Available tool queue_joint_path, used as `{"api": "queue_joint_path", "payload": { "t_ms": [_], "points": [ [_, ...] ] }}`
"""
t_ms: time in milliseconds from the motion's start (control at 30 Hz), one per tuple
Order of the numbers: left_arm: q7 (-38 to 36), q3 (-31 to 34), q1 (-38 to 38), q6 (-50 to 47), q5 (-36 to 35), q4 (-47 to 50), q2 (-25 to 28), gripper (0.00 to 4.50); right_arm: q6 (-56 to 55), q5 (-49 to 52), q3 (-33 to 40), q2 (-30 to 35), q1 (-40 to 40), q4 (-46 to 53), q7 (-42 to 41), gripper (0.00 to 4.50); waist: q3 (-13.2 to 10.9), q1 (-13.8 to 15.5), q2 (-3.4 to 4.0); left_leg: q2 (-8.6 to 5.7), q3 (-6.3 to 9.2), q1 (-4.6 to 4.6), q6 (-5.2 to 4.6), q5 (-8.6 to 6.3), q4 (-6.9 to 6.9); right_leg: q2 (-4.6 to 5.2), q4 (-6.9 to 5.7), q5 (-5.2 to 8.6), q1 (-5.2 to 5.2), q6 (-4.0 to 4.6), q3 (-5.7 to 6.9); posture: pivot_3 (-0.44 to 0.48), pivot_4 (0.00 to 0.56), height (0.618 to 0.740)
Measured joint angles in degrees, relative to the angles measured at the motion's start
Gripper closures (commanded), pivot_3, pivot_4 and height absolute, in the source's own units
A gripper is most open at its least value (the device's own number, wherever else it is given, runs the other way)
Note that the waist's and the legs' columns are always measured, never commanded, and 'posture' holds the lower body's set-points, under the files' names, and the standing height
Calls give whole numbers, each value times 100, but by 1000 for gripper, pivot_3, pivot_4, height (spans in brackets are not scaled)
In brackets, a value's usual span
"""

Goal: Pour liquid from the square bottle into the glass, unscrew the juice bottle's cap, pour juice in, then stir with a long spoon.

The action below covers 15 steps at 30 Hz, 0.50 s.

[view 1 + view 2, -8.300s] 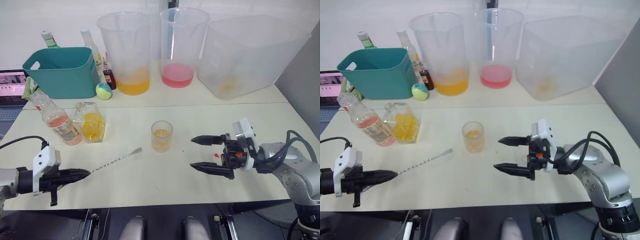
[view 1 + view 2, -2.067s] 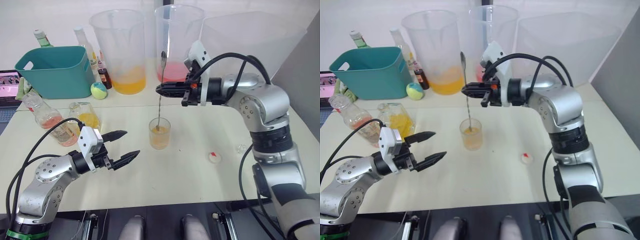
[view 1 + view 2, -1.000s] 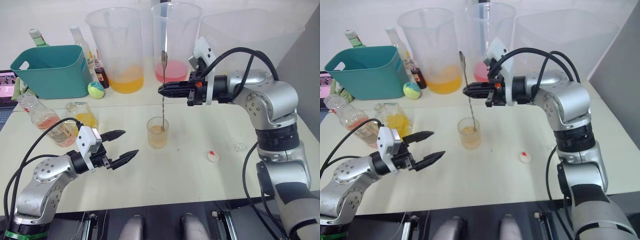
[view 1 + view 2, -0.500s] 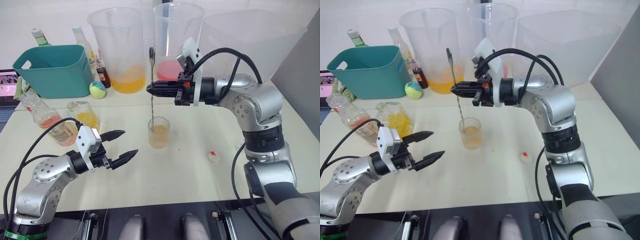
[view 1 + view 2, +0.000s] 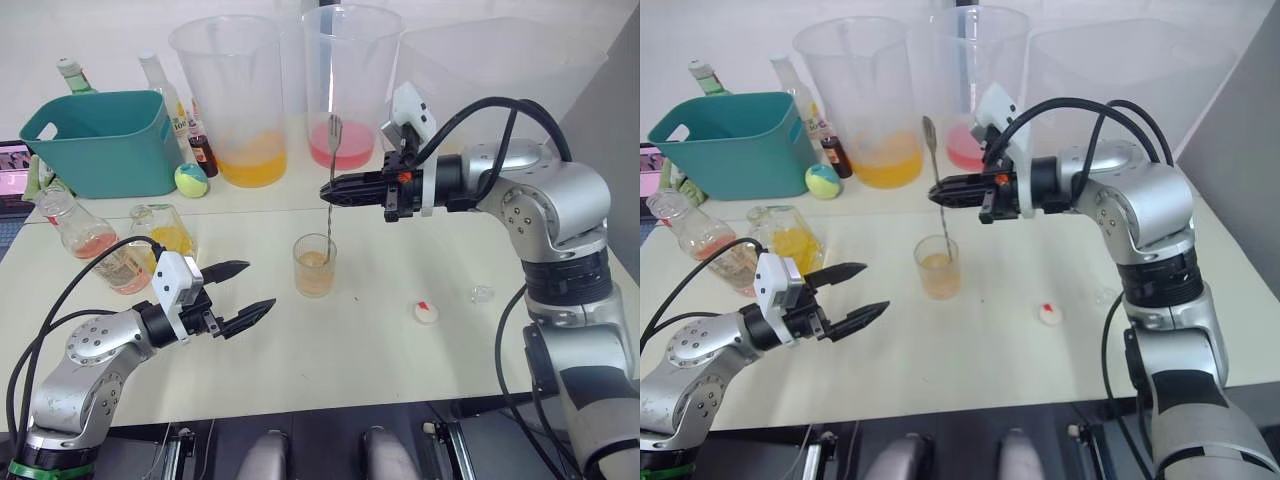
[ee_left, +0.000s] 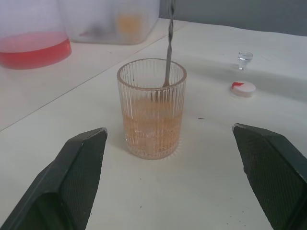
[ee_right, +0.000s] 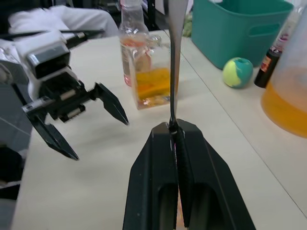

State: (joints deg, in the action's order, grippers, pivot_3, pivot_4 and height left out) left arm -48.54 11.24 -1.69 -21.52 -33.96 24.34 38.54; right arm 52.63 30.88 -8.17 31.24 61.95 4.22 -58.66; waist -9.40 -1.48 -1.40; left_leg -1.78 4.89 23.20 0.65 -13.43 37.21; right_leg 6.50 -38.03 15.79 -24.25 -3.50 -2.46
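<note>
The glass (image 5: 314, 266) stands mid-table with pale orange liquid in it. My right gripper (image 5: 336, 190) hovers above it, shut on the long spoon (image 5: 333, 150). The spoon's stem (image 6: 167, 43) runs down into the glass and its lower end dips in the liquid. My left gripper (image 5: 255, 287) stands open just left of the glass, its fingers pointing toward it and apart from it. The square bottle (image 5: 172, 238) and the juice bottle (image 5: 95, 240), uncapped, stand at the left. The juice bottle's cap (image 5: 427, 312) lies right of the glass.
A small clear stopper (image 5: 481, 294) sits near the cap. At the back stand a teal basket (image 5: 100, 140), a pitcher with orange liquid (image 5: 228, 100), a pitcher with pink liquid (image 5: 350, 90), a large clear tub (image 5: 500, 90), a ball (image 5: 186, 178) and slim bottles.
My right gripper has taken the spoon that my left gripper held, and the spoon's lower end now stands in the glass. The left arm has moved up and its gripper has opened.
</note>
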Motion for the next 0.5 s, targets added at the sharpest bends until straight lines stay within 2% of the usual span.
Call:
{"api": "queue_joint_path", "payload": {
  "t_ms": [167,267,500],
  "points": [
    [39,9,25,-6,-7,72,0,67,-128,-41,24,-511,13,-322,442,4500,0,-4,0,-3,0,1,1,0,3,2,-1,0,1,0,0,0,150,729],
    [47,9,27,-12,-12,81,0,67,-359,-178,29,-587,30,-666,602,4500,0,23,0,-5,0,3,1,0,7,4,-1,0,1,0,0,0,150,729],
    [74,13,16,-105,-17,89,0,67,-681,-480,8,-180,35,-843,384,4500,0,23,0,-4,0,4,1,0,7,3,-1,0,0,0,0,0,150,729]
  ]
}}
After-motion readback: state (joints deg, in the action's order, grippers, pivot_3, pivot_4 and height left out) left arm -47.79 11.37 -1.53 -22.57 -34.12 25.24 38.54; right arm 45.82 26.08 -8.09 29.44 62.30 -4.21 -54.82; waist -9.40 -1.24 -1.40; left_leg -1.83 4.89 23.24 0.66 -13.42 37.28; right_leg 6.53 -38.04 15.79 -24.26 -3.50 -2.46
